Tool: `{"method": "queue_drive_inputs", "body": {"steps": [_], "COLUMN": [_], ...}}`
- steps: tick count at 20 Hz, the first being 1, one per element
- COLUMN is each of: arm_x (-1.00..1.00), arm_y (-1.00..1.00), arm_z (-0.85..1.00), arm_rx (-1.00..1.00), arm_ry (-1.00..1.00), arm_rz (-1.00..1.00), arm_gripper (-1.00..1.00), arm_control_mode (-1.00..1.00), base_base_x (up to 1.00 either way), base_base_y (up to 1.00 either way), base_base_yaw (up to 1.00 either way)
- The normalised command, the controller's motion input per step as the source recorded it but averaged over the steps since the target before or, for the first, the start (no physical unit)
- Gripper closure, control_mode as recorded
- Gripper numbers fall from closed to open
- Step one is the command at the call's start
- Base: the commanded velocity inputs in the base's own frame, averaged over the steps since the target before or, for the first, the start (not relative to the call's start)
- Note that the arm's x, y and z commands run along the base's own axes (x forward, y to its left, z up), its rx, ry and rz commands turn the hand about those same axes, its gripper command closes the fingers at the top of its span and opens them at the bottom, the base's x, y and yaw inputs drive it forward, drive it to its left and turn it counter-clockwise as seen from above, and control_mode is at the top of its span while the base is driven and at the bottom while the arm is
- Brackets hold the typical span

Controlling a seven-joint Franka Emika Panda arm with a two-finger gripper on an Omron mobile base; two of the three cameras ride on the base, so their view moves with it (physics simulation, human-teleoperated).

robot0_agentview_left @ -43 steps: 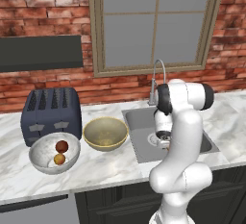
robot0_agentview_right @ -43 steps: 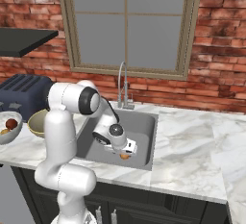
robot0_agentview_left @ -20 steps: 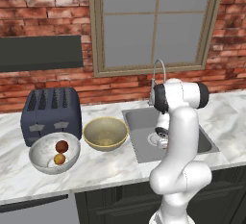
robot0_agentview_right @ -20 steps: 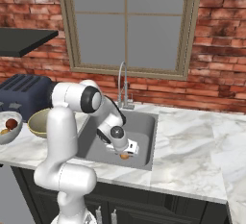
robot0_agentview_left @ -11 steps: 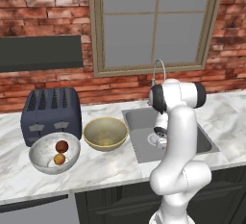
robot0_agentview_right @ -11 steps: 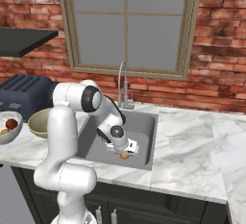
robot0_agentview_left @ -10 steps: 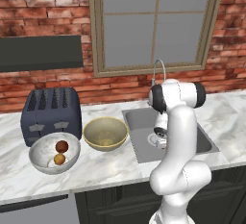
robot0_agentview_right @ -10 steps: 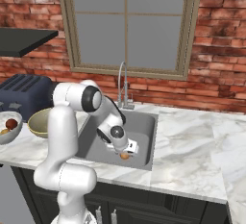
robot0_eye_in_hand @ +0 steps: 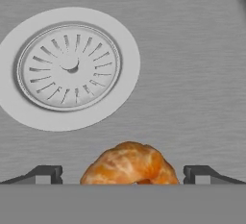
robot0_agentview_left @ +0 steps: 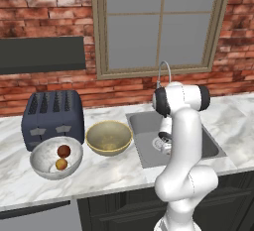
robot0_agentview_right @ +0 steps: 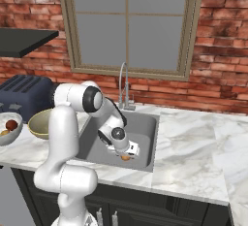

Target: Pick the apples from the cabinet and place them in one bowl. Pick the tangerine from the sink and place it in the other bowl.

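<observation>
There were two apples (robot0_agentview_left: 63, 151) in the pale bowl (robot0_agentview_left: 45, 167), one tan bowl (robot0_agentview_left: 108, 137) and one toaster (robot0_agentview_left: 52, 117). One tangerine (robot0_eye_in_hand: 129, 165) lay in the single sink (robot0_agentview_right: 99, 147).

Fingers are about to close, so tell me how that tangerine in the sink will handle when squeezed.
The tangerine is small and round on the smooth sink floor, so it will probably roll if nudged off-centre. Its lumpy skin suggests some give and fair grip. It sits between the open gripper fingers, so a centred squeeze should likely hold.
</observation>
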Motion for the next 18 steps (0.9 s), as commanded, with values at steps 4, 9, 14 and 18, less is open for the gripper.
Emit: {"method": "queue_drive_inputs", "body": {"steps": [4,9,14,18], "arm_x": [0.00,0.00,0.00,-0.15], "arm_y": [0.00,0.00,0.00,0.00], "arm_z": [0.00,0.00,0.00,0.24], "arm_rx": [0.00,0.00,0.00,0.00], "arm_ry": [0.00,0.00,0.00,0.00], "arm_rz": [0.00,0.00,0.00,0.00], "arm_gripper": [1.00,1.00,1.00,1.00], "arm_control_mode": [-1.00,-1.00,-1.00,-1.00], "base_base_x": [0.00,0.00,0.00,0.00], "base_base_y": [0.00,0.00,0.00,0.00], "base_base_yaw": [0.00,0.00,0.00,0.00]}}
